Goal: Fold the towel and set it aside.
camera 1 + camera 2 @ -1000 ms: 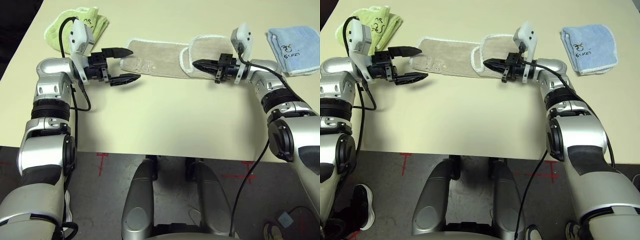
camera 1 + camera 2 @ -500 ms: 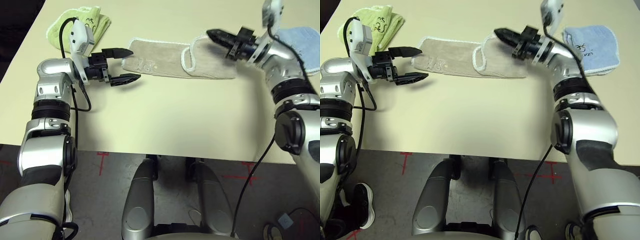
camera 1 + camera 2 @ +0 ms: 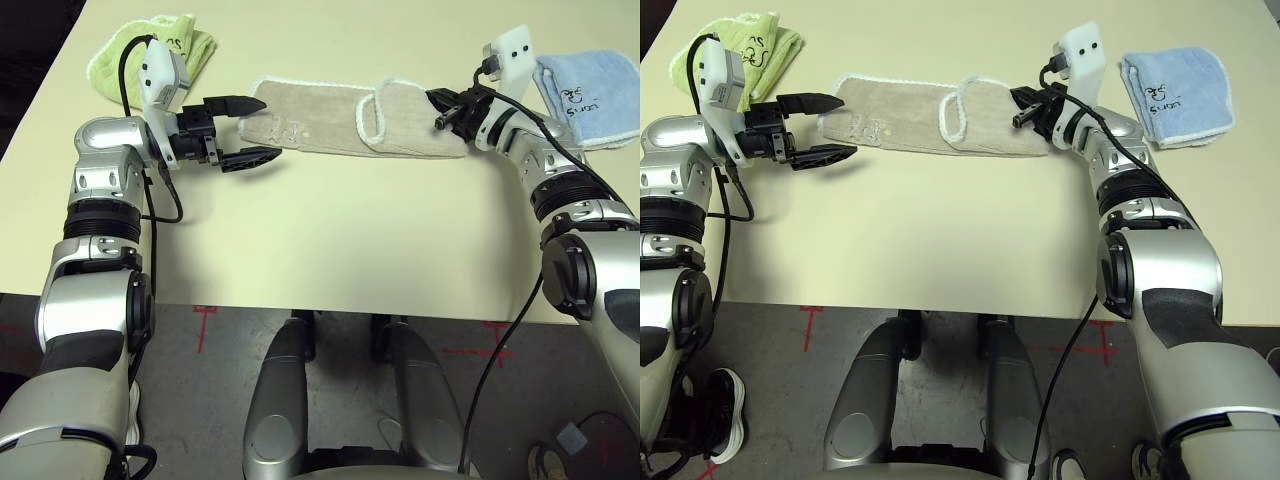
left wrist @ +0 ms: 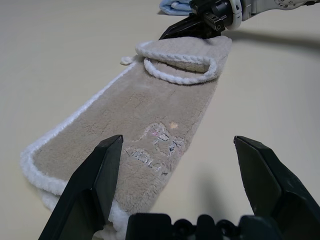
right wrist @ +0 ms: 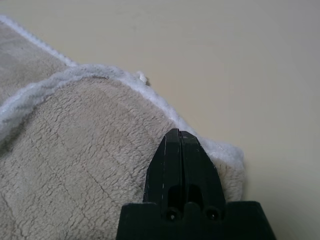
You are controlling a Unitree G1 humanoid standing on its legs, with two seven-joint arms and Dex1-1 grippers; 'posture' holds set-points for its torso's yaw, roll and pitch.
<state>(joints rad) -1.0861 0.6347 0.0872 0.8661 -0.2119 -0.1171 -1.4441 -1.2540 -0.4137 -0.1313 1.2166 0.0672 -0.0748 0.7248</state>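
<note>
**benchrat:** Two layers at one end, more at the other. That's the beige towel (image 3: 340, 118) right now. It lies flat as a long strip across the far part of the table (image 3: 330, 240), its right end flapped back over itself, the white edging making a loop where the flap stops. Going left to right with the towel as my landmark: green folded towel (image 3: 150, 50) off past its left end, left gripper (image 3: 243, 128) just at that left end, right gripper (image 3: 437, 111) over the folded right end, blue folded towel (image 3: 588, 98) beyond that.

**servo_sam:** Are the grippers actually holding anything?

**benchrat:** Nope. The left one has its jaws spread wide with nothing between them, hovering level and straddling the towel's near left corner in the wrist view. The right one's fingers are pressed together, empty, tip sitting over the flapped-over layer near the towel's right edge. I can't tell if it's touching the pile.

**servo_sam:** How do you reckon it handles?

**benchrat:** My guess is light, floppy terry, with zero stiffness, so it'll droop and drag wherever it isn't supported. It's grippy, not slippery, and nothing to break. I'd pinch the stitched white border at the left end's corner; it's the thickest bit to bite. Grabbing mid-cloth would probably just bunch it.
</note>
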